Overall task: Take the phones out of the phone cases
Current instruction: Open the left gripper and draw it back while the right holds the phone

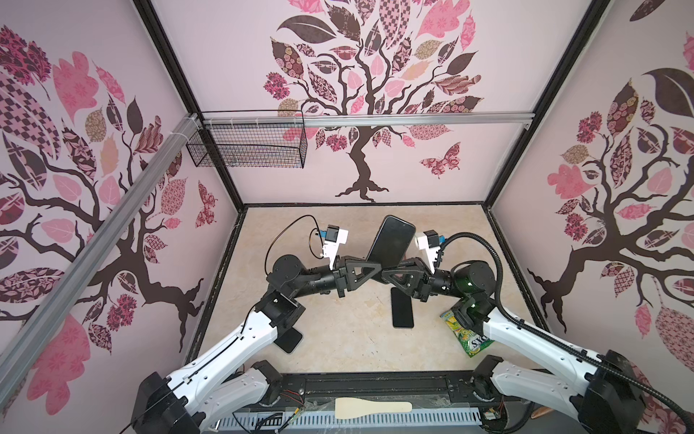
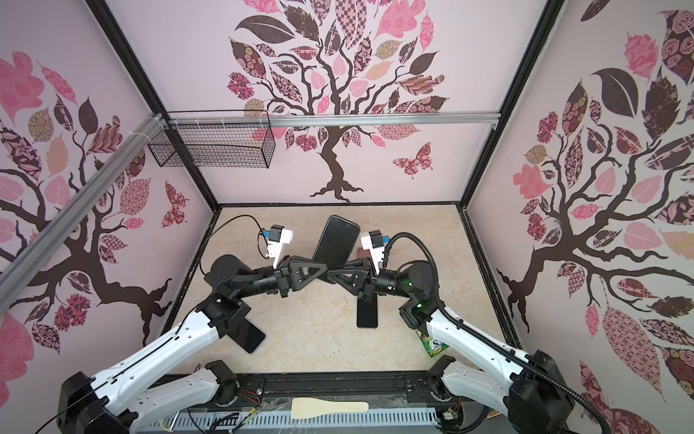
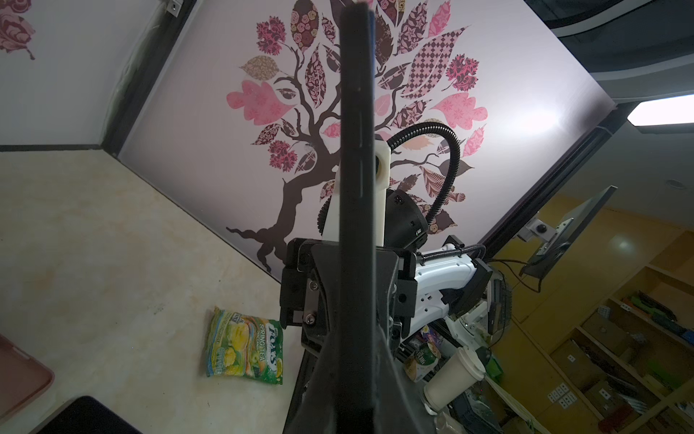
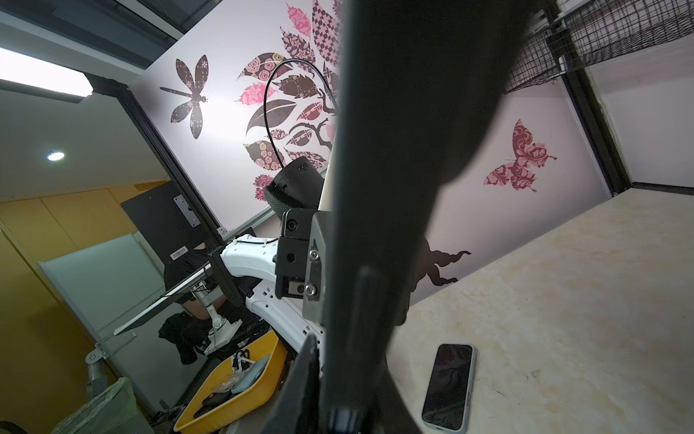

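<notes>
Nearest me, at the bottom middle of both top views, a pale spatula (image 1: 371,409) lies on the front ledge. Past it the desk (image 1: 338,349) begins. At lower left a dark left phone (image 1: 292,339) lies flat, half hidden under my left arm. At lower right a green packet (image 1: 465,335) sits partly under my right arm. Just right of centre a middle phone (image 1: 402,308) lies flat, screen up.

Above the middle of the desk my two tools meet tip to tip. The left tool (image 1: 371,268) is clamped narrow on the lower end of the phone (image 1: 392,240); in the left wrist view its dark rim runs straight up from between the fingers. The right tool (image 1: 388,271) reaches that same lower end from the right. The phone fills the right wrist view, but I cannot tell whether those jaws press it or only stand around it.

The phone is up off the desk at frame centre, screen toward the top camera, leaning to the upper right. Whether a case is on it I cannot tell.

Farthest, at upper left, a wire basket (image 1: 248,148) hangs from the back rail.
</notes>
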Robot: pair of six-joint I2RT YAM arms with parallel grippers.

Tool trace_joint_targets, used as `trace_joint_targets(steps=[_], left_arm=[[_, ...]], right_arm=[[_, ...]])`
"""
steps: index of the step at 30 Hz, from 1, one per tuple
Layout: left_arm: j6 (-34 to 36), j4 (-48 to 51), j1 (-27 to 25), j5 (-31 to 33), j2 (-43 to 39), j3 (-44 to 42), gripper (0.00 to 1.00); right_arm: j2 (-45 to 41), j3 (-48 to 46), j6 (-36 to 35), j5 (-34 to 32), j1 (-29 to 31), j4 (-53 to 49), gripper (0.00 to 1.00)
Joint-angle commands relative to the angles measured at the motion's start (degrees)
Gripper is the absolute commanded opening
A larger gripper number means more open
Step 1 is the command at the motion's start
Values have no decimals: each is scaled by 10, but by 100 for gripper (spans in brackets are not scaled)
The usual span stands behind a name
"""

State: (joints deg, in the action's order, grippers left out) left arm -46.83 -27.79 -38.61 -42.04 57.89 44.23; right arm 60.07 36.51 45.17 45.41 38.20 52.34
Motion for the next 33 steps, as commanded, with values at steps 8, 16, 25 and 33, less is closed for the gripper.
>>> trace_joint_targets(steps=[8, 16, 25, 33], left_arm=[[45, 11, -8, -33, -3, 30, 0], [65, 36, -7, -39, 0, 39, 0], [122, 102, -7, -21, -12, 58, 16], [232, 236, -7, 97, -76, 87, 82]], right_arm=[[2, 37, -12, 2, 8, -14, 21], [2, 37, -15, 5, 8, -28, 14], [-33, 36, -62, -12, 8, -102, 3], [-86, 62, -212, -74, 8, -296, 0]])
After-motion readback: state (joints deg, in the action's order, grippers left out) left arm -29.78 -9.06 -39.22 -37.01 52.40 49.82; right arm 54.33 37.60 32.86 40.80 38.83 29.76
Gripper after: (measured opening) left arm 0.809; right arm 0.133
